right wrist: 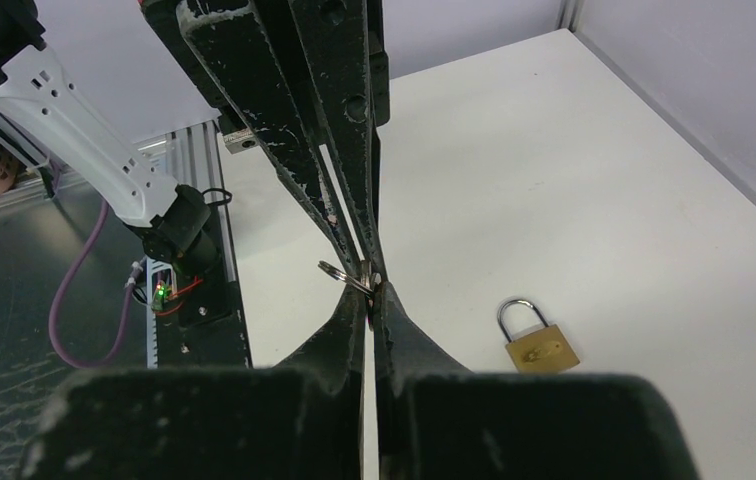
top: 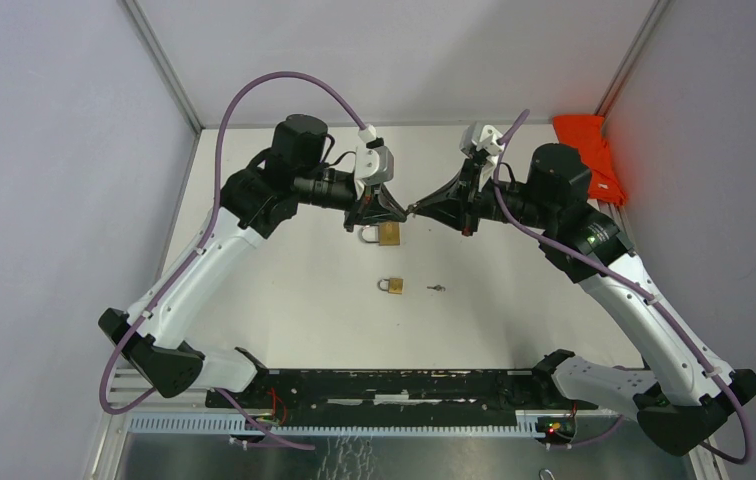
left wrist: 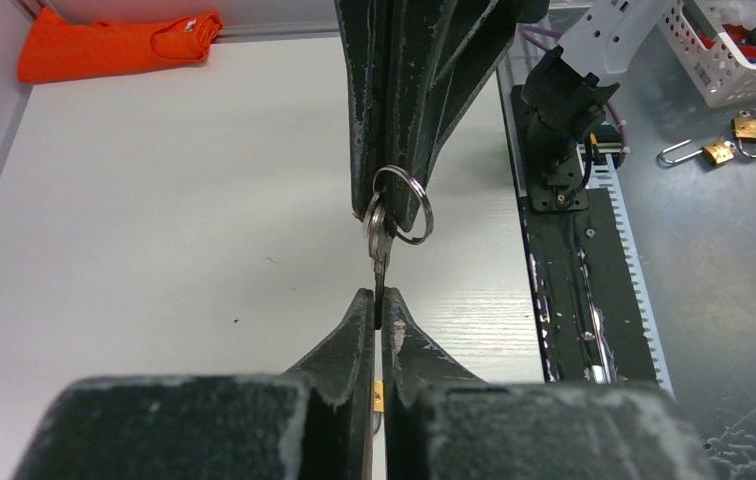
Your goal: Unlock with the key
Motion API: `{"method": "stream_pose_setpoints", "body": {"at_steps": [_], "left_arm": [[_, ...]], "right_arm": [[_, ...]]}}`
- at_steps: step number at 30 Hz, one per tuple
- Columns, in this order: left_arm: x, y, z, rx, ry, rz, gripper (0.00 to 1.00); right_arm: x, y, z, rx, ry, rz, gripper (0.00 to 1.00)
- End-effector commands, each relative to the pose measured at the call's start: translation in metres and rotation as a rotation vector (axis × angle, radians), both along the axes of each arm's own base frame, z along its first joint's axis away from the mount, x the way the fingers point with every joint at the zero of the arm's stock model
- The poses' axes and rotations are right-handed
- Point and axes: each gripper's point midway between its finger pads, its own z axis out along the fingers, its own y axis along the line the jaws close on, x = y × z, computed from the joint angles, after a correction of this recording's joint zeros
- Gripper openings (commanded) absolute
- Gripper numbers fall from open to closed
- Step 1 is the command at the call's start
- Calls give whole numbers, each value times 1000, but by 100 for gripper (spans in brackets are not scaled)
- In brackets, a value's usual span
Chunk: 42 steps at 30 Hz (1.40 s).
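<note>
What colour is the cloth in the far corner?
Orange; the cloth shows best in the left wrist view.

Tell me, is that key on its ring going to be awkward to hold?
Probably. The key is thin, flat metal, so it may slip or twist when pinched. The ring threads loosely through it, so the key can likely pivot. Both look light, so weight shouldn't matter.
</note>
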Motion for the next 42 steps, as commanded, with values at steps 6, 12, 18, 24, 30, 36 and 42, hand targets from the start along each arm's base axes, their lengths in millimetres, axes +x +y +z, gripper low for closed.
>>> {"method": "stream_pose_setpoints", "body": {"at_steps": [6, 12, 18, 24, 30, 36, 42], "left_arm": [[-1, -3, 25, -59, -54, -3, 4], [1, -2, 28, -71, -61, 9, 4], [1, -4, 28, -75, -53, 9, 4], [3, -3, 24, -59, -41, 21, 4], [39, -3, -8, 67, 31, 181, 4], [70, 3, -36, 200, 113, 344, 3], [88, 26, -83, 469, 161, 540, 3]], "right_arm": [[-4, -3, 9, 42, -52, -3, 34], [-8, 1, 1, 69, -44, 26, 39], [-4, 8, -3, 100, -32, 38, 36], [10, 3, 3, 111, -65, -47, 36], [23, -11, 6, 64, -93, -156, 38], [45, -39, 1, -12, -124, -354, 38], [59, -52, -26, -129, -131, -434, 36]]}}
